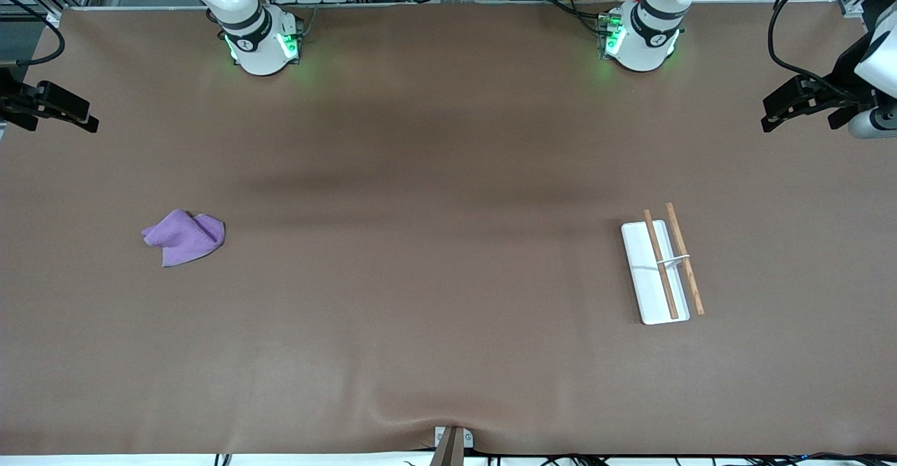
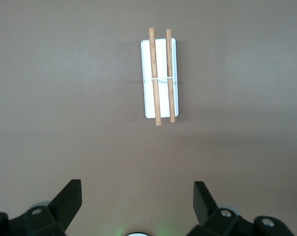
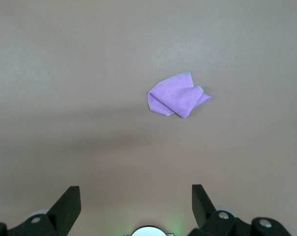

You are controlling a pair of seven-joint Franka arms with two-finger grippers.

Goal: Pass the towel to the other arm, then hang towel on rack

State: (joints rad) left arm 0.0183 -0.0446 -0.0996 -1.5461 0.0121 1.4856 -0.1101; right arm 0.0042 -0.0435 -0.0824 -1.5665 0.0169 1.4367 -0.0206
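One towel (image 1: pixel 183 237) and one rack (image 1: pixel 659 270) lie on the table (image 1: pixel 434 312), and both sit at about the same distance from the front camera, well apart from each other. The towel is a small purple cloth, soft and rumpled, folded over itself with a thin dark edge showing; it lies toward the right arm's end of the table. The rack is toward the left arm's end: a flat white rectangular base, smooth and glossy, with two thin brown wooden rods running along its length and a small white crosspiece joining them at the middle. One rod overhangs the base's edge.

The table is covered in a matte brown sheet, slightly wrinkled at the edge nearest the front camera.

Farther off stand the two arms' white bases with green lights glowing. Both arms wait. The right gripper (image 3: pixel 136 204) hangs high over the table with the towel below it, fingers spread wide and holding nothing. The left gripper (image 2: pixel 137 199) hangs over the rack the same way, fingers spread and empty.

Along the table's edge by the bases are cables, metal framing and orange packets.
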